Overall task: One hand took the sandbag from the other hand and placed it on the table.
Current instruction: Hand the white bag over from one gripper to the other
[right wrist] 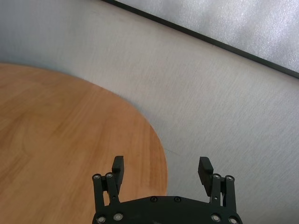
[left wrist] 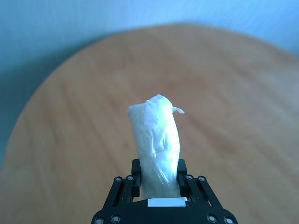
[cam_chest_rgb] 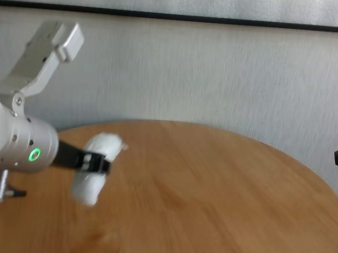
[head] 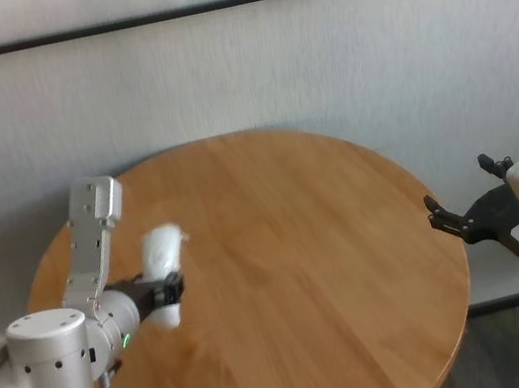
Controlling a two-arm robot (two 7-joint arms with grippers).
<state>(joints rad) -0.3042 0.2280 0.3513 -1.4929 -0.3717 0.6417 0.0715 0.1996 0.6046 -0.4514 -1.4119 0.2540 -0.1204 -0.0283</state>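
Left gripper (left wrist: 159, 179), green-lit arm: fingers clamped on sandbag (left wrist: 156, 144), held clear above the table (head: 289, 249) at its left side. Right gripper (right wrist: 162, 170): fingers spread, empty, at the table's right rim. Grey wall (head: 315, 53) behind.

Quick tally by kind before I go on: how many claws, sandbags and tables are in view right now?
Claws: 2 (left claw shut on the sandbag above the table, right claw open past the table's right edge)
Sandbags: 1 (white sandbag)
Tables: 1 (round wooden table)
Total: 4
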